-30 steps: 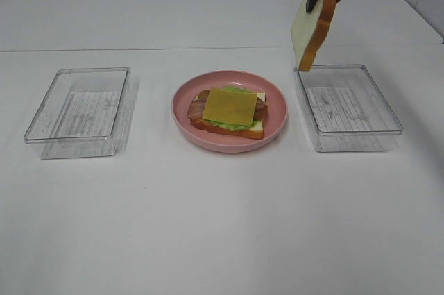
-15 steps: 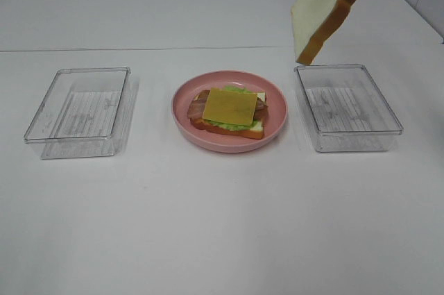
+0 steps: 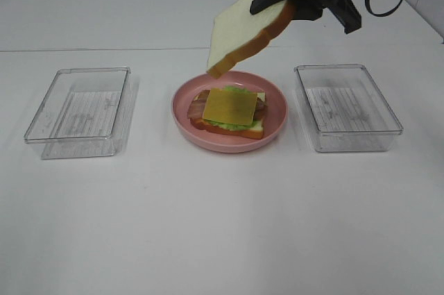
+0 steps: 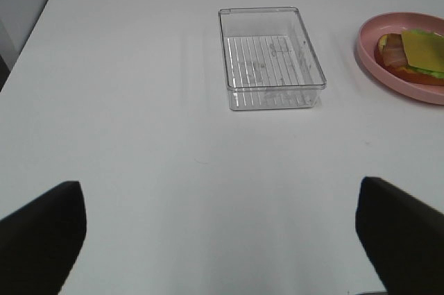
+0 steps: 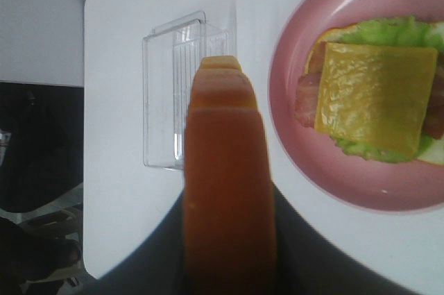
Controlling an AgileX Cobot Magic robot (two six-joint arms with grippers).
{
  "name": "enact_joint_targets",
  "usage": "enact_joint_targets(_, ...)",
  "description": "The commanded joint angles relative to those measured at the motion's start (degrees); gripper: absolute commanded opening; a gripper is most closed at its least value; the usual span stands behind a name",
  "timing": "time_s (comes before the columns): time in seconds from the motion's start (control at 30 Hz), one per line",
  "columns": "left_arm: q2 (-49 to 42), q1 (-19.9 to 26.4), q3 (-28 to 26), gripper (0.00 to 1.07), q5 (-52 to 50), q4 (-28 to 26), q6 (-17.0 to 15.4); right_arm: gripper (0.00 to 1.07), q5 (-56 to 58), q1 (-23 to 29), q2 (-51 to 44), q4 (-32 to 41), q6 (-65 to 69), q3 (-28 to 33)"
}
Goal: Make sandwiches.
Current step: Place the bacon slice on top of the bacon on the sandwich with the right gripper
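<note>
1. The right tool point(image 3: 288, 5) is clamped on the crust edge of a bread slice point(image 3: 243, 30), holding it in the air above the far-left part of the pink plate point(image 3: 277, 127).
2. The slice hangs tilted: its long axis runs from the gripped end, high and to the right, down to a free corner at lower left, with its white face turned up and to the left.
3. In the right wrist view the slice point(image 5: 227, 191) shows edge-on, its orange-brown crust between the jaws.
4. The plate holds the open sandwich stack point(image 3: 229, 112): bottom bread, green lettuce, brown bacon, and a yellow cheese square on top.
5. A clear plastic box point(image 3: 78, 111) stands left of the plate, another point(image 3: 347, 106) to its right; nothing lies in either.
6. The left tool point(image 4: 222, 229) has its jaws wide apart above bare table point(image 3: 222, 225), holding nothing.
</note>
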Motion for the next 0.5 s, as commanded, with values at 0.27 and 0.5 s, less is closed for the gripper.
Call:
enact_joint_targets(0.27,-1.20,-0.11,0.34,0.98,-0.57,-0.29,-0.52,0.00,-1.72,0.00,12.83,11.57,-8.71,-5.73)
enact_joint_targets(0.5,-1.20,-0.11,0.34,0.98,-0.57,-0.29,-0.52,0.00,2.01,0.00,20.91,13.46,-9.17,-10.71)
